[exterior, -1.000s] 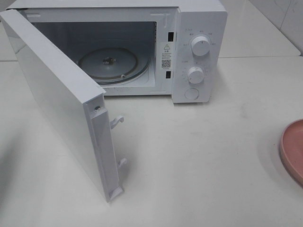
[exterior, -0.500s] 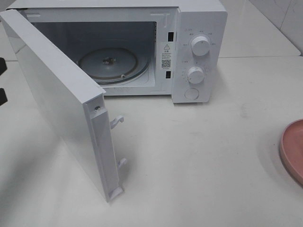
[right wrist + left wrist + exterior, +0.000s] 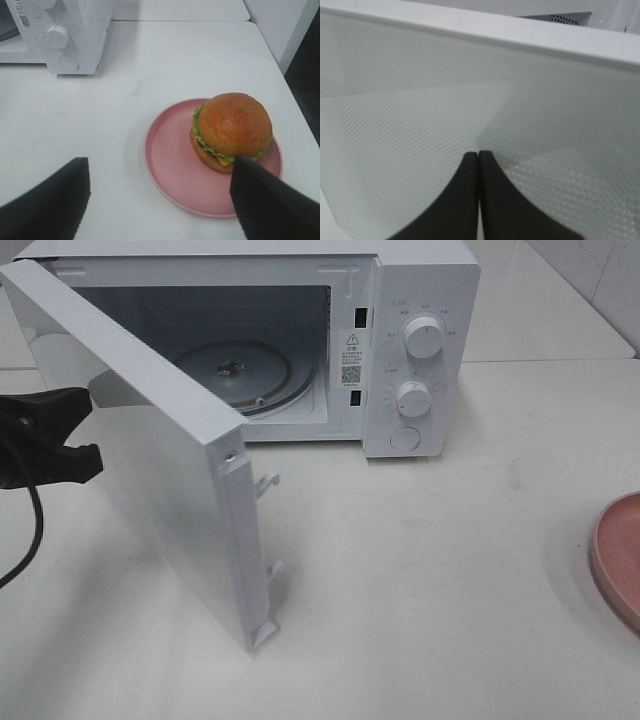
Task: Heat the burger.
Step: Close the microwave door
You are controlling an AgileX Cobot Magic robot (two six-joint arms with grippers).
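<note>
The burger (image 3: pixel 231 131), with a golden-brown bun, green lettuce and yellow cheese, sits on a round pink plate (image 3: pixel 175 170) in the right wrist view. My right gripper (image 3: pixel 159 167) is open and empty, held above the plate's near side with one finger beside the burger. The white microwave (image 3: pixel 420 300) stands with its door (image 3: pixel 160 480) partly open, and its glass turntable (image 3: pixel 240 370) is bare. My left gripper (image 3: pixel 85 432) is shut, with its fingertips (image 3: pixel 479 165) against the door's outer face. The burger is out of the exterior view.
The plate's edge (image 3: pixel 618 555) shows at the right border of the exterior view. The microwave's two knobs (image 3: pixel 422 338) and round button are on its right panel. A black cable (image 3: pixel 30 530) hangs from my left arm. The table's right edge is near the plate.
My left gripper has come in from the left and reached the door's outer face. The door has swung a little to the right, towards the microwave. The plate has not moved.
</note>
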